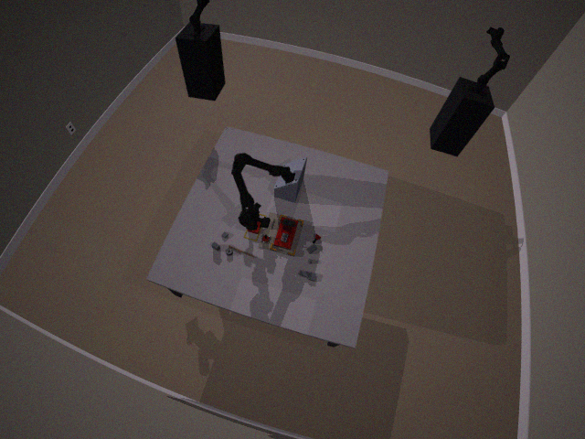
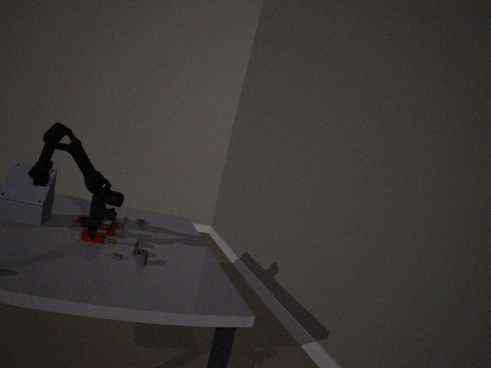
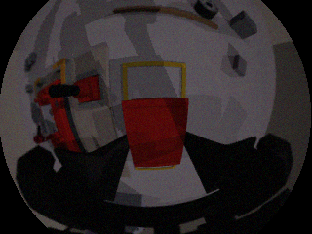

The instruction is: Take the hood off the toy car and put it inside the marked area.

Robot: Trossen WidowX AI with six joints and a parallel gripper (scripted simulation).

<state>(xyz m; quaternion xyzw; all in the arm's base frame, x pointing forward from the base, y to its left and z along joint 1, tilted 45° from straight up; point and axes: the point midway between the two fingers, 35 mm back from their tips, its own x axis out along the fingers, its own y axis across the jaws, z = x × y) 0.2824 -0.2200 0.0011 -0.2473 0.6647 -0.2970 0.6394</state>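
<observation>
The hood (image 3: 155,132) (image 2: 98,238), a flat red panel, lies level between the fingers of my gripper (image 3: 156,136) (image 2: 92,236), which is shut on it. It is over the marked area, a yellow outline (image 3: 184,82) on the table, at or very near the table top; a small gap cannot be ruled out. In the wrist view the outline's far part shows beyond the hood and a short piece of its near edge shows below it. The toy car (image 3: 65,128) (image 1: 279,240), red with a pale front part, stands beside the marked area. The arm partly hides the hood in the top and exterior views.
A thin brown strip (image 1: 243,251) (image 3: 175,14), a dark wheel (image 1: 229,251) (image 3: 206,8) and grey blocks (image 1: 225,235) (image 3: 243,25) lie past the marked area. More small parts and a red-headed piece (image 1: 316,237) lie on the car's other side.
</observation>
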